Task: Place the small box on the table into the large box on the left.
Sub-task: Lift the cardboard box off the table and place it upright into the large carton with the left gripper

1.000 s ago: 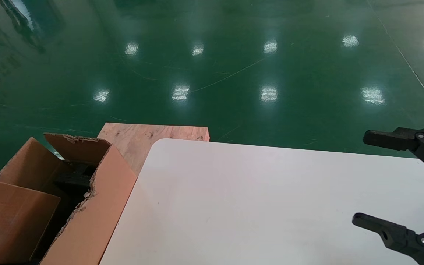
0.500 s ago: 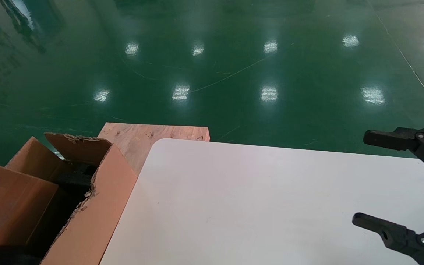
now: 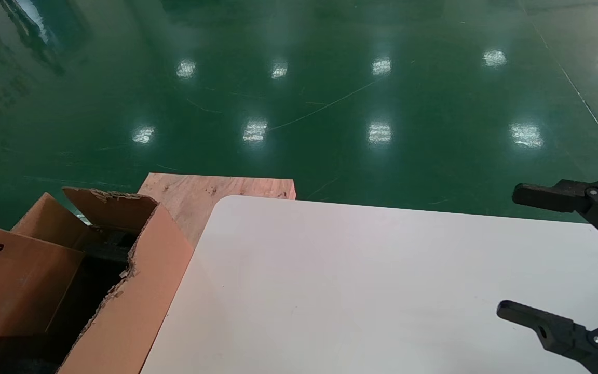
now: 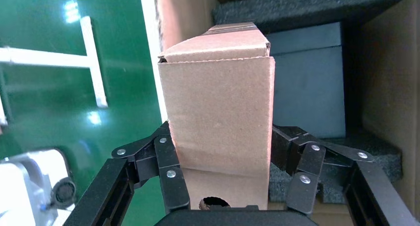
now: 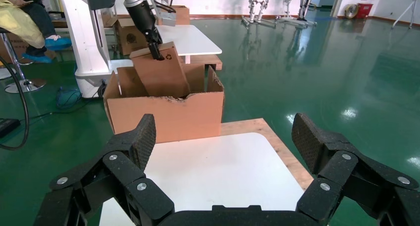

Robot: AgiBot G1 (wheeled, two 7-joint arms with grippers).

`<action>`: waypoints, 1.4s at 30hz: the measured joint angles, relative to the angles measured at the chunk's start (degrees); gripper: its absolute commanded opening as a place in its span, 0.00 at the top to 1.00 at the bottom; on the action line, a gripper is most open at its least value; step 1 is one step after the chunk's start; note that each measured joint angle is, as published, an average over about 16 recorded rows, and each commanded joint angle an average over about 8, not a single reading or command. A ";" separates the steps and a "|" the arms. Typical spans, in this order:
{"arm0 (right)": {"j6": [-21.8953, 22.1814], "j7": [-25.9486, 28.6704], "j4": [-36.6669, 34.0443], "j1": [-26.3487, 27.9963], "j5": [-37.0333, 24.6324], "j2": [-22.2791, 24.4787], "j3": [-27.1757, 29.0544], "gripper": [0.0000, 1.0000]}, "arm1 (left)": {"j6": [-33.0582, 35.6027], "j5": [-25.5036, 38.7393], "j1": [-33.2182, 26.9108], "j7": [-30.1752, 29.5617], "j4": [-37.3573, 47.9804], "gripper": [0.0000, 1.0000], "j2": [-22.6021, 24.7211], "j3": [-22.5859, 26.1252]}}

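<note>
My left gripper (image 4: pixel 223 147) is shut on the small box (image 4: pixel 218 97), fingers on its two sides, the round hole near the palm. In the head view the small box (image 3: pixel 18 291), with its recycling symbol, sits at the far left in the opening of the large box (image 3: pixel 138 291). The right wrist view shows the small box (image 5: pixel 161 75) tilted, its lower part inside the ragged-edged large box (image 5: pixel 168 118), held from above by the left gripper (image 5: pixel 157 51). My right gripper (image 3: pixel 525 254) hangs open and empty over the white table (image 3: pixel 356 285) at the right.
Dark foam (image 4: pixel 317 3) and a grey-blue block (image 4: pixel 307 87) lie inside the large box. A raw wooden board (image 3: pixel 211 195) sticks out behind the table's far left corner. Green floor lies beyond. A white stand and another table show far off in the right wrist view.
The small box, held in the left gripper, has shifted a little farther away and to the right within the large box's opening. The right arm has not moved.
</note>
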 measured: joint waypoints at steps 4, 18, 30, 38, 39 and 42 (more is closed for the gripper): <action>0.00 0.00 0.00 0.00 0.00 0.00 0.00 0.00 | 0.88 1.26 -0.38 -0.97 -0.20 1.00 -1.14 -0.27; 0.00 0.00 0.00 0.00 0.01 0.00 -0.01 0.00 | 4.80 6.81 -2.36 -3.33 -3.11 1.00 -5.59 -2.52; 0.01 -0.01 -0.01 0.00 0.01 0.01 -0.01 0.00 | 6.44 8.52 -3.20 -3.77 -4.88 0.21 -7.33 -3.90; 0.02 -0.01 -0.01 -0.01 0.02 0.01 -0.01 0.00 | 6.60 8.43 -3.34 -3.71 -5.23 0.00 -7.68 -4.12; 0.02 -0.01 -0.01 -0.01 0.02 0.01 -0.01 0.00 | 6.61 8.42 -3.33 -3.72 -5.22 0.00 -7.66 -4.11; 0.02 -0.01 -0.01 -0.01 0.02 0.01 -0.01 0.00 | 6.61 8.39 -3.28 -3.75 -5.14 0.00 -7.58 -4.06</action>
